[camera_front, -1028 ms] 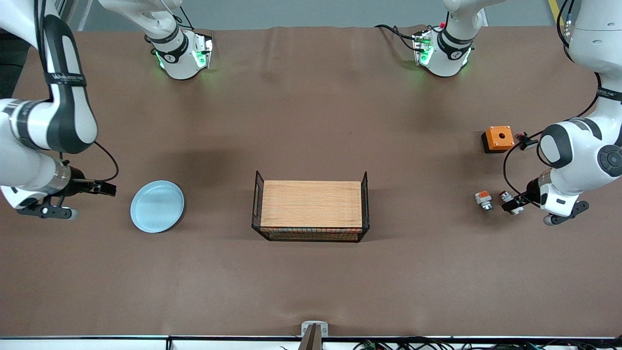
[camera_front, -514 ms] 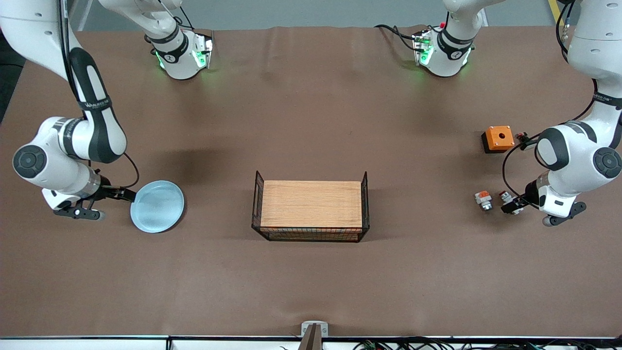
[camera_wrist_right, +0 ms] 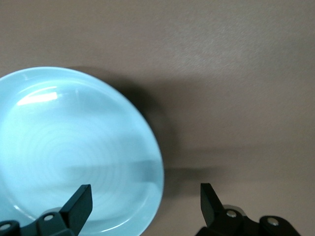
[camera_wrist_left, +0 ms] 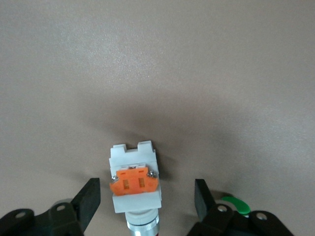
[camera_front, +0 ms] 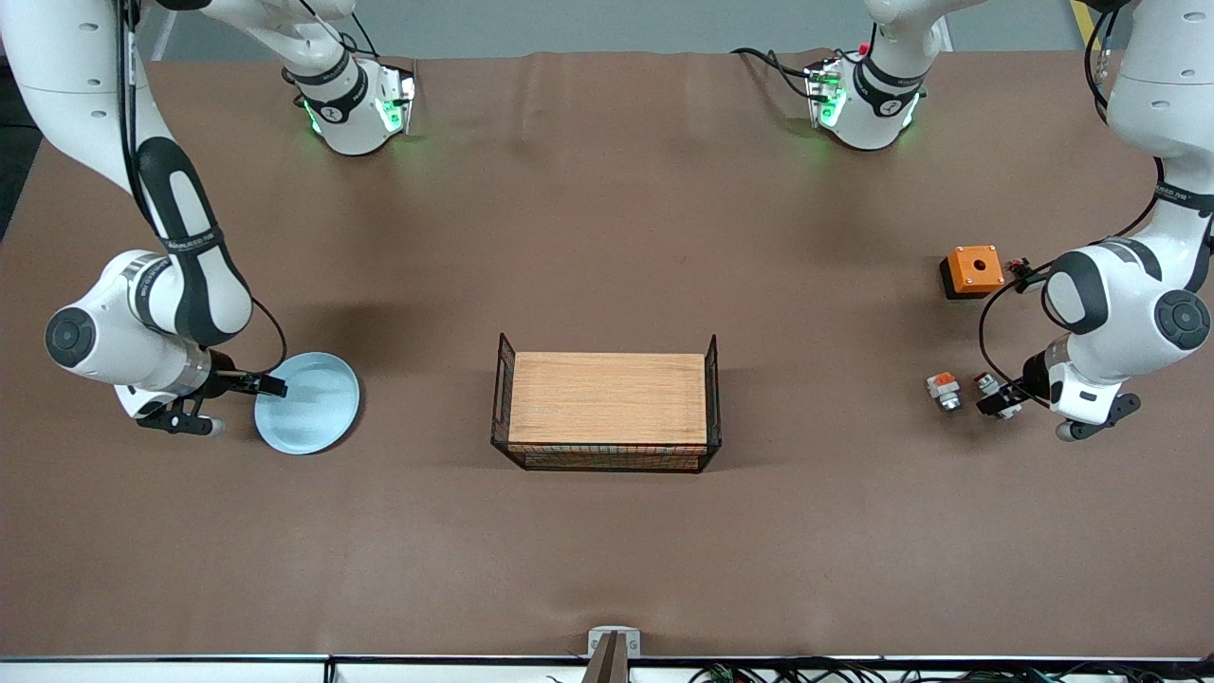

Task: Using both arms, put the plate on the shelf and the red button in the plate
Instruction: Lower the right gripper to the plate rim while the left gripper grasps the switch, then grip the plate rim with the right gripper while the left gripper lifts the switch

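Reaching over the rim of the plate (camera_front: 308, 403) at its own end of the table, the right gripper (camera_front: 272, 385) has its jaws spread, one finger above the plate, one off it. The left gripper (camera_front: 996, 402) stands with jaws spread around the red button (camera_wrist_left: 135, 189), which lies on the table beside a stubbier white-and-orange part (camera_front: 944, 390).

1. In my left wrist view, the red button (camera_wrist_left: 135, 189) runs off the edge, so its cap end is cut away.
2. My right wrist view crops the plate (camera_wrist_right: 74, 152) at two edges.
3. From the front, my left gripper (camera_front: 998, 402) hides part of the button.
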